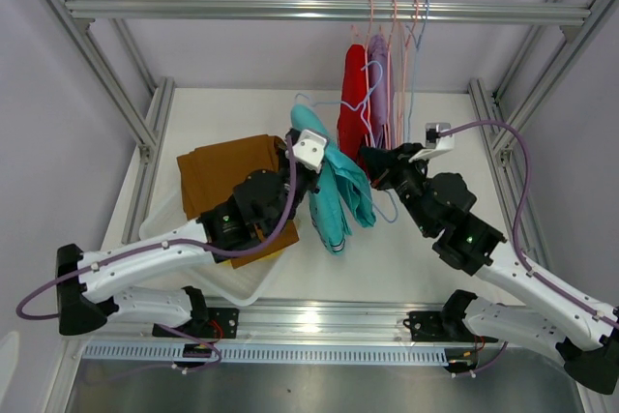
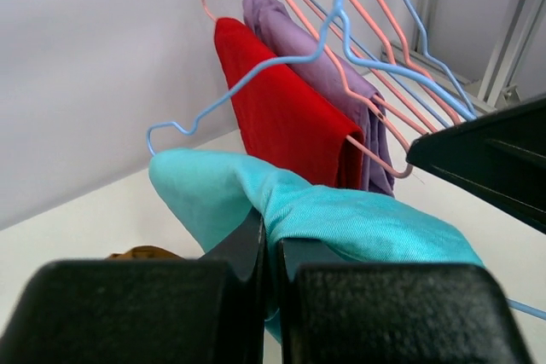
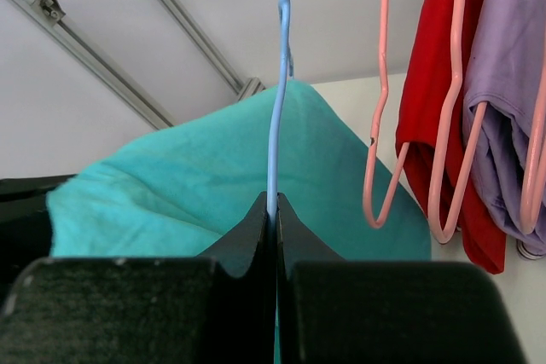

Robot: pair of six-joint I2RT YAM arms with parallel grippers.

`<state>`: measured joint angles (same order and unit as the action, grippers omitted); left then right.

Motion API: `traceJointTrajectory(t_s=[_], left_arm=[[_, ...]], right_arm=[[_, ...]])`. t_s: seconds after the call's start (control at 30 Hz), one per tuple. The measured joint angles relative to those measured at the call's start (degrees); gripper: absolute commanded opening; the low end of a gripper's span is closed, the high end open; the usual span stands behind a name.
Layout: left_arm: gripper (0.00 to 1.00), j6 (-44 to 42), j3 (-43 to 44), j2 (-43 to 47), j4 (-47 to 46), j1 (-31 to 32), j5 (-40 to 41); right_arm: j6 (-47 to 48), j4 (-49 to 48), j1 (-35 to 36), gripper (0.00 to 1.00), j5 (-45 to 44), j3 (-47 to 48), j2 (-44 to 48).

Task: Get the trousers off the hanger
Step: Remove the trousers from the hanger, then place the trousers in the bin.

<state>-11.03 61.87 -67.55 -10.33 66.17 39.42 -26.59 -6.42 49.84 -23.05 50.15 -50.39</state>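
Teal trousers (image 1: 337, 202) — draped over blue hanger (image 3: 275, 125) — long axis downward.

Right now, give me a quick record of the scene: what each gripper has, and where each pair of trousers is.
left gripper: shut on teal trousers
right gripper: shut on blue hanger wire
red trousers: hanging below the rail
lilac trousers: hanging right beside the red pair
brown trousers: lying on the white tray, left side
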Motion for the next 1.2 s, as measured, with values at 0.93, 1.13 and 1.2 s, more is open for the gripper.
traceJointTrajectory(t_s=[0.93, 1.13, 1.2], left_arm=[[0.01, -11.5, 12.7, 25.2, 2.2, 0.0, 3.6], [0.00, -12.0, 7.5, 34.8, 2.1, 0.0, 6.6], [0.00, -12.0, 4.9, 38.4, 2.3, 0.0, 7.5]], right_arm=[[-0.2, -2.0, -2.0, 0.00, 0.0, -2.7, -1.8], [-0.2, -1.9, -2.5, 0.00, 0.0, -3.1, -2.6], [-0.2, -2.0, -2.6, 0.00, 0.0, -3.1, -2.6]])
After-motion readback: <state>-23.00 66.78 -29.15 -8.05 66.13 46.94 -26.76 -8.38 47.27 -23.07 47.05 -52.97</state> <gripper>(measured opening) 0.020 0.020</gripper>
